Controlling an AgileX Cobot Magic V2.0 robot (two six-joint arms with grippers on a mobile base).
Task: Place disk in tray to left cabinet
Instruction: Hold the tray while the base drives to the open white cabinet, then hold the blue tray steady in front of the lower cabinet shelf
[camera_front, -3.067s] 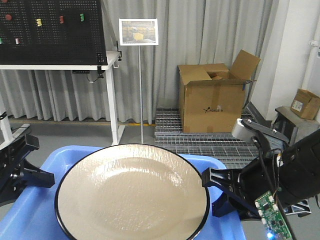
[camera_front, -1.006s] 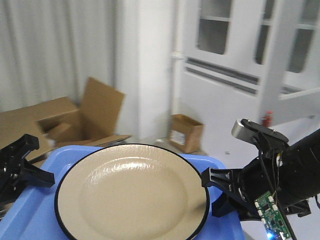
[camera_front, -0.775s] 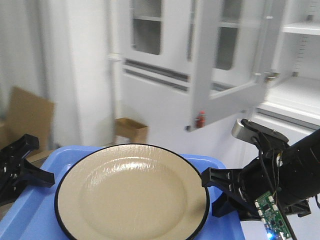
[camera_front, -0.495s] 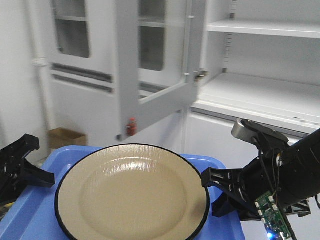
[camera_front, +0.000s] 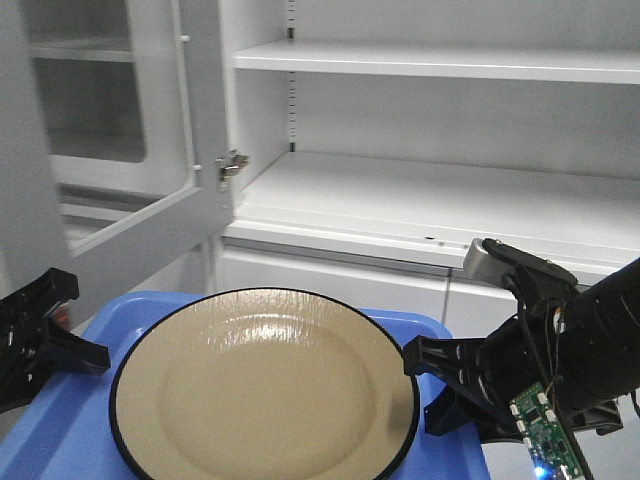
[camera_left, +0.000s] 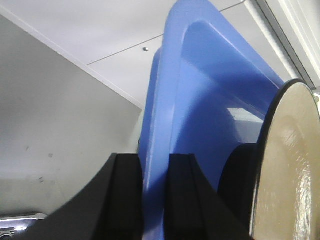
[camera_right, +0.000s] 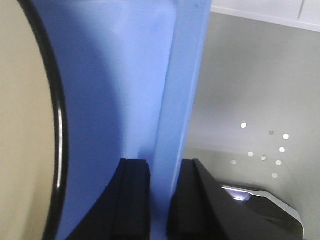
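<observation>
The tan disk (camera_front: 265, 385) with a thin black rim lies flat in the blue tray (camera_front: 425, 322), held up in front of the open white cabinet (camera_front: 430, 190). My left gripper (camera_front: 62, 352) is shut on the tray's left rim. In the left wrist view the left gripper (camera_left: 152, 167) clamps the tray's edge (camera_left: 200, 75), with the disk (camera_left: 290, 165) at the right. My right gripper (camera_front: 432, 382) is shut on the tray's right rim. In the right wrist view the right gripper (camera_right: 160, 170) pinches the tray's wall (camera_right: 125, 75) beside the disk (camera_right: 20, 125).
The cabinet's glass door (camera_front: 110, 150) stands open at the left, reaching out above the tray's left side. A broad lower shelf (camera_front: 330, 185) and an upper shelf (camera_front: 430, 60) lie ahead. Closed lower doors (camera_front: 330, 280) sit just beyond the tray.
The background has swung from curtains and a cardboard box, past a wall, to the open white cabinet. The tray, the disk and both grippers keep their places in the view.
</observation>
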